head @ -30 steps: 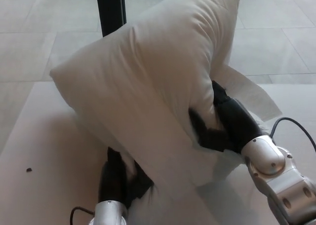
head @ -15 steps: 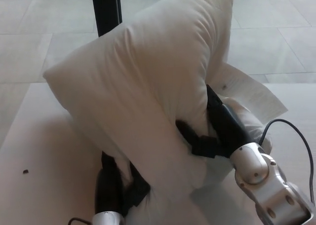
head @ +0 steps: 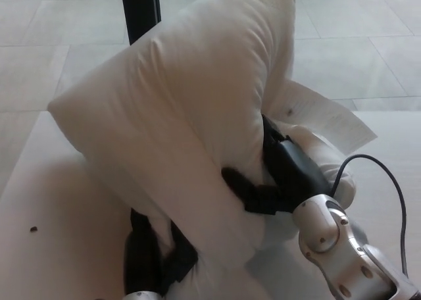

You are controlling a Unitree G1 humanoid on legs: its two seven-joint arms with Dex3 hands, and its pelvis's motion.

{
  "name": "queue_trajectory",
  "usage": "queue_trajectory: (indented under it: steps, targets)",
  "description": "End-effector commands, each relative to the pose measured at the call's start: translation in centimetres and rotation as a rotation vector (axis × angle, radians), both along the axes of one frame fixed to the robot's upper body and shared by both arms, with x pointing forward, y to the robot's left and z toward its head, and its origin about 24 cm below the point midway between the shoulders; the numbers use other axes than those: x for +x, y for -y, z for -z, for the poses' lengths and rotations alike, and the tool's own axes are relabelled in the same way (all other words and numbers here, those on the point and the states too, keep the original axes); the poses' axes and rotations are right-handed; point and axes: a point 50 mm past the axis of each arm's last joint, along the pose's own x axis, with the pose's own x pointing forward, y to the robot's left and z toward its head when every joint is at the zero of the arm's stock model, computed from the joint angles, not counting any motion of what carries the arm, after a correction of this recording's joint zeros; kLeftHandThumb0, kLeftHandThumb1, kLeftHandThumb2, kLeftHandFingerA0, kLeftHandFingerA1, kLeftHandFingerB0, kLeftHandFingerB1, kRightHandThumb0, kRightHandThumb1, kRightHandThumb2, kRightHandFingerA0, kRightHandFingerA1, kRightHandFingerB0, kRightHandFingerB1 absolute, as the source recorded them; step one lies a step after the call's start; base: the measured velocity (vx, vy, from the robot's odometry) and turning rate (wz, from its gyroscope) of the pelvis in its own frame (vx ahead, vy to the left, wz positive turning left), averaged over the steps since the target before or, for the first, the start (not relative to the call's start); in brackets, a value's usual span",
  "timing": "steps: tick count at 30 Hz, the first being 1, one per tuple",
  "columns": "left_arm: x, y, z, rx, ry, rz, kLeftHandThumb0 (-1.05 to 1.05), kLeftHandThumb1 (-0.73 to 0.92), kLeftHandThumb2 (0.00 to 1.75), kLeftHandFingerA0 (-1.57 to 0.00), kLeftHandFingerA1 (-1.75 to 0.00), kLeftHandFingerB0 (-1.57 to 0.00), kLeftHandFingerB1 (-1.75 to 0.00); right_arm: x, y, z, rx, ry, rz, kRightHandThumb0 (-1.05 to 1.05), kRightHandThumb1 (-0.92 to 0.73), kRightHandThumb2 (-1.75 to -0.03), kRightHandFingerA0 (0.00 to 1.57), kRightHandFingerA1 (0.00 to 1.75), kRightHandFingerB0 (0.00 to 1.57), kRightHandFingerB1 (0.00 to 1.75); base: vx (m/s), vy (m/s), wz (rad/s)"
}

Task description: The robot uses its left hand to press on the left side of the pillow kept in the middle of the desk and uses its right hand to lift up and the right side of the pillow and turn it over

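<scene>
A big white pillow [head: 191,109] stands tilted up on the white desk [head: 46,208], its right side raised high and leaning toward the left. My right hand [head: 273,178] is shut on the pillow's raised right edge, black fingers [head: 240,181] dug into the fabric. My left hand [head: 154,254] sits at the bottom, pressed against the pillow's lower left side near the desk; the pillow covers much of it and its fingers are hard to read.
A white paper tag or sheet [head: 322,116] sticks out behind the pillow on the right. A black post [head: 139,10] stands on the tiled floor beyond the desk. A small dark speck [head: 33,229] lies on the desk at left. A black cable [head: 388,188] loops by my right forearm.
My right hand has pushed the pillow's raised side further left and slightly down. The left hand stays low against the pillow.
</scene>
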Motion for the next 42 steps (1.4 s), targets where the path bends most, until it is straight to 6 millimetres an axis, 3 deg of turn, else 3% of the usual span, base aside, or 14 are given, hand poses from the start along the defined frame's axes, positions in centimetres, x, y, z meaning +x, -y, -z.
queue_trajectory:
  steps: [1,5,6,8,10,18,19,22,24,25,27,29,30,42]
  targets:
    - [-7.4,12.6,6.2,-0.22,-0.46,0.376,-0.88,0.76,0.63,-0.04,-0.57,0.0,0.0,-12.1,-11.7,10.5,-0.306,-0.556,-0.847,-0.62,-0.57,-0.57,0.3,0.68,0.29,0.59,0.0,0.0,0.0]
    - [-7.2,12.6,6.1,-0.201,-0.45,0.382,-1.05,0.67,1.04,-0.14,-0.61,0.0,-0.06,-11.8,-11.5,10.4,-0.305,-0.58,-0.85,-0.71,-0.58,-0.57,0.35,0.68,0.3,0.55,0.0,0.0,0.0]
    - [-7.2,12.7,6.1,-0.201,-0.448,0.382,-0.89,0.75,0.63,-0.14,-0.81,0.0,0.0,-11.7,-11.5,10.4,-0.302,-0.58,-0.85,-0.71,-0.57,-0.58,0.34,0.69,0.3,0.56,0.0,0.0,0.0]
    - [-7.2,12.6,6.2,-0.192,-0.449,0.379,-1.03,0.65,1.03,-0.15,-0.6,0.0,-0.08,-11.7,-11.5,10.5,-0.305,-0.587,-0.841,-0.69,-0.58,-0.58,0.35,0.68,0.3,0.56,0.0,0.0,0.0]
    - [-7.2,12.6,6.2,-0.167,-0.45,0.399,-0.89,0.76,0.63,-0.14,-0.73,0.0,0.0,-11.6,-11.4,10.6,-0.313,-0.601,-0.834,-0.69,-0.58,-0.58,0.35,0.65,0.27,0.54,0.0,0.0,0.0]
    - [-7.3,13.1,6.2,-0.177,-0.443,0.437,-0.91,0.56,0.89,-0.14,-0.66,0.0,0.0,-11.0,-9.9,10.0,-0.177,-0.563,-0.72,-0.69,-0.42,-0.85,0.29,0.68,0.24,0.6,0.0,0.0,0.0]
    - [-6.9,12.9,5.7,-0.205,-0.42,0.445,-0.92,0.76,0.65,-0.3,-1.3,0.0,0.0,-9.9,-9.0,8.5,-0.075,-0.52,-0.666,-0.68,-0.6,-0.58,0.31,0.69,0.21,0.55,0.0,0.0,0.0]
    - [-5.9,12.7,4.8,-0.216,-0.373,0.471,-1.05,0.69,1.05,-0.16,-0.6,0.0,0.0,-8.2,-7.3,6.7,0.108,-0.475,-0.526,-0.62,-0.62,-0.59,0.32,0.57,0.26,0.43,0.0,0.0,0.0]
    - [-4.8,11.8,3.8,-0.08,-0.275,0.521,-1.04,0.8,1.11,-0.15,-0.5,0.0,0.0,-6.3,-5.5,4.8,0.213,-0.382,-0.441,-0.67,-0.64,-0.59,0.3,0.7,0.22,0.47,0.0,0.0,0.0]
    - [-4.0,11.1,3.2,-0.035,-0.232,0.511,-0.8,0.91,0.7,-0.17,-0.58,0.0,0.0,-5.3,-4.1,3.3,0.315,-0.351,-0.36,-0.68,-0.63,-0.59,0.34,0.76,0.26,0.5,0.0,0.0,0.0]
    - [-3.1,10.1,2.9,-0.014,-0.221,0.507,-0.82,0.91,0.71,-0.06,-0.54,0.0,0.0,-4.3,-2.4,2.1,0.4,-0.313,-0.321,-0.71,-0.51,-0.88,0.31,0.69,0.17,0.51,0.0,0.0,0.0]
    - [-1.7,7.2,2.0,-0.168,-0.193,0.392,-0.62,0.78,0.99,-0.02,-0.4,0.0,0.0,-2.0,2.1,-1.3,0.617,-0.275,-0.108,-0.63,-0.61,-0.59,0.36,0.55,0.32,0.33,0.0,0.0,0.0]
    - [-1.6,5.9,2.1,-0.174,-0.193,0.368,-1.01,0.71,1.03,-0.11,-0.56,0.0,-0.03,-1.4,4.3,-2.3,0.67,-0.233,-0.049,-0.61,-0.49,-0.88,0.5,0.68,0.27,0.47,0.0,0.0,0.0]
    - [-1.4,-6.0,1.0,-0.028,-0.184,0.193,-0.73,0.65,0.9,-0.05,-0.54,0.0,0.0,-2.8,21.3,-4.6,0.707,-0.083,0.355,-0.56,-0.6,-0.58,0.51,0.52,0.31,0.31,0.0,0.0,0.0]
